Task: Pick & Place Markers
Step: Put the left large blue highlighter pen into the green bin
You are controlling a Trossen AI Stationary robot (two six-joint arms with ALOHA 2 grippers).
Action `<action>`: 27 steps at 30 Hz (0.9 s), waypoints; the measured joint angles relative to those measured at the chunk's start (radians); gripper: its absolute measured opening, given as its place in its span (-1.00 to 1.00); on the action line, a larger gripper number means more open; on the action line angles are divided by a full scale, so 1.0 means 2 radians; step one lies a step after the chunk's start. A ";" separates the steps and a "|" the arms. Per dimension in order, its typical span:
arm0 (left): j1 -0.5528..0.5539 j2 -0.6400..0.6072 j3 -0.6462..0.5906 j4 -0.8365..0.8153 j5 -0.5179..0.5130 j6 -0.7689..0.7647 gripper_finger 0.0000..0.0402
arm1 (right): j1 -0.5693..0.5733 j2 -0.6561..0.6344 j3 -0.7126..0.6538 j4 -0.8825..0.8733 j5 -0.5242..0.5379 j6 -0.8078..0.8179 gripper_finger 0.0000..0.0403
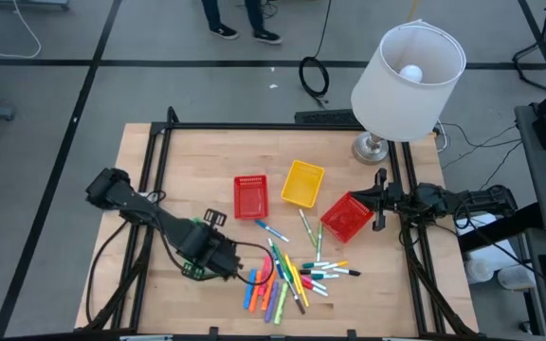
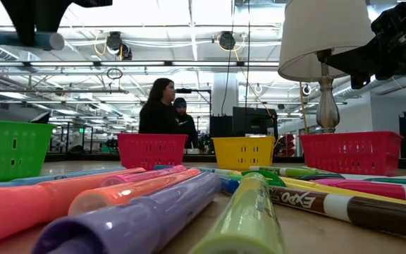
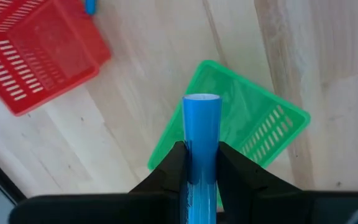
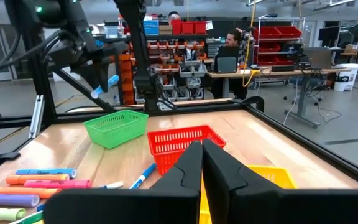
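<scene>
Left gripper (image 3: 202, 163): jaws clamped on a blue marker (image 3: 201, 127), held above the green basket (image 3: 263, 124).
Marker pile (image 1: 292, 277): loose on the table (image 1: 159, 170), near its front edge.
Right gripper (image 4: 202, 163): jaws together, beside the red basket (image 1: 345, 217).

Left end effector (image 3: 201, 163) clamped (right closed)
</scene>
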 joint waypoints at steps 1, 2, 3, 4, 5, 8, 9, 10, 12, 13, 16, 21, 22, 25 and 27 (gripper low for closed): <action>-0.002 0.005 0.000 0.000 0.000 0.004 -0.69 | 0.000 0.000 0.000 0.000 0.000 0.000 -1.00; -0.004 0.010 0.000 0.000 0.000 0.007 -0.69 | 0.000 0.000 0.000 0.000 0.000 0.000 -1.00; -0.004 0.015 0.000 0.000 0.000 0.009 -0.69 | 0.000 0.000 0.000 0.000 0.000 0.000 -1.00; -0.005 0.019 0.000 0.000 0.000 0.009 -0.69 | 0.000 0.000 0.000 0.000 0.000 0.000 -1.00; -0.006 0.023 0.000 0.000 -0.002 0.009 -0.69 | 0.000 0.000 0.000 0.000 0.000 0.000 -1.00; -0.010 0.033 0.000 0.000 -0.008 0.010 -0.69 | 0.000 0.000 0.000 0.001 0.000 0.002 -1.00; -0.011 0.035 -0.001 0.000 -0.009 0.010 -0.69 | 0.000 0.000 0.000 0.001 0.000 0.002 -1.00; -0.012 0.036 -0.004 0.002 -0.010 0.010 -0.69 | 0.000 0.000 0.000 0.001 0.000 0.002 -1.00; -0.015 0.036 -0.015 0.001 -0.013 0.010 -0.69 | 0.000 0.000 0.000 0.001 0.000 0.002 -1.00; -0.017 0.036 -0.021 0.000 -0.013 0.008 -0.69 | 0.000 0.000 0.000 0.001 -0.001 0.002 -1.00; -0.023 0.036 -0.038 -0.001 -0.012 0.008 -0.69 | 0.000 0.000 0.000 0.001 -0.001 0.002 -1.00; -0.028 0.036 -0.064 0.005 -0.008 0.009 -0.69 | 0.000 0.000 0.000 0.001 -0.001 0.002 -1.00; -0.028 0.036 -0.070 0.007 -0.008 0.010 -0.69 | 0.000 0.000 0.000 0.001 -0.001 0.002 -1.00; -0.028 0.036 -0.086 0.017 -0.004 0.019 -0.69 | 0.000 0.000 0.000 0.001 -0.001 0.002 -1.00; -0.028 0.036 -0.097 0.033 -0.004 0.024 -0.69 | 0.000 0.000 0.000 0.001 -0.001 0.002 -1.00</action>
